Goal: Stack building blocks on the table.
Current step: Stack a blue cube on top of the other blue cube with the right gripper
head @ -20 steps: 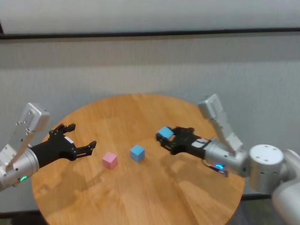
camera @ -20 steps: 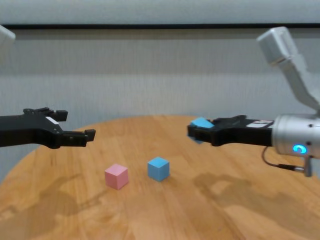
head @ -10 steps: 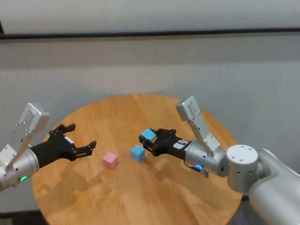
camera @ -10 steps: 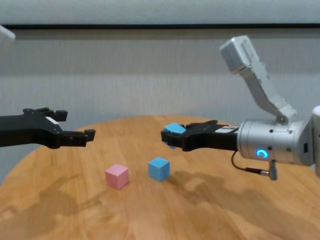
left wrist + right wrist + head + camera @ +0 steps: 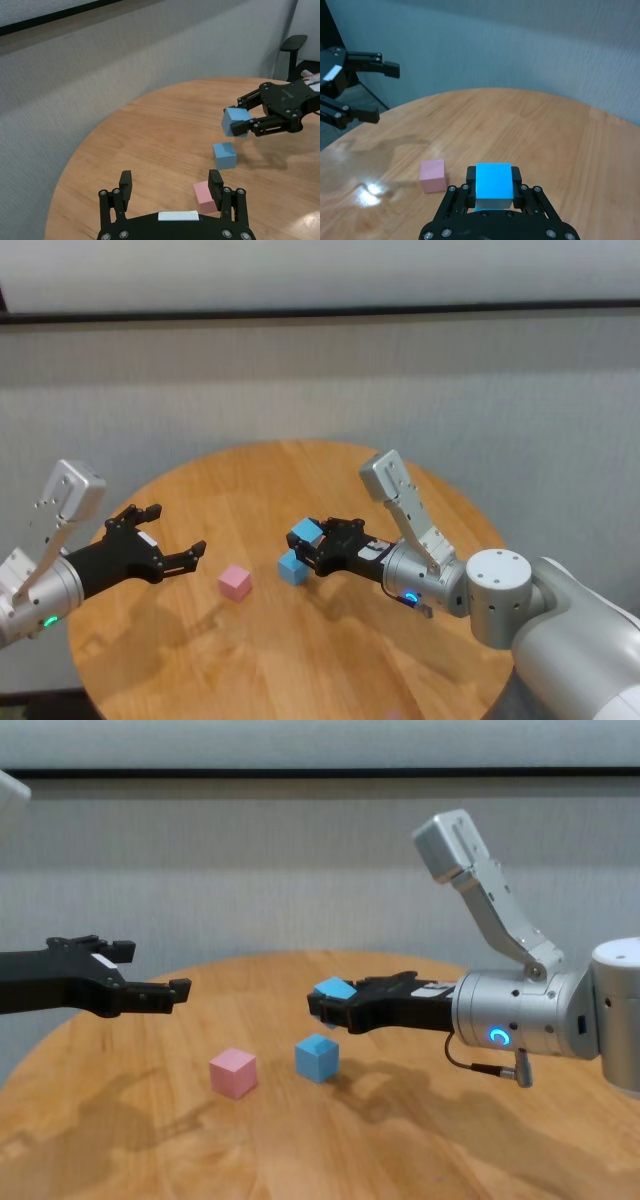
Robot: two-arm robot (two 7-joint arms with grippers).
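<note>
On the round wooden table (image 5: 300,670) lie a pale pink block (image 5: 234,582) and a light blue block (image 5: 291,567) side by side. My right gripper (image 5: 310,544) is shut on the second light blue block (image 5: 304,532) and holds it in the air just above and slightly right of the blue block on the table (image 5: 317,1057). The held block fills the jaws in the right wrist view (image 5: 494,186), and the pink block (image 5: 432,175) shows beyond it. My left gripper (image 5: 175,540) is open and empty, hovering left of the pink block (image 5: 204,196).
A grey wall runs behind the table. An office chair (image 5: 295,47) stands beyond the table's right side. The table's near half holds no objects.
My right gripper has carried the blue block leftward, from the table's right side to just above the blue block on the table. The left arm has not moved.
</note>
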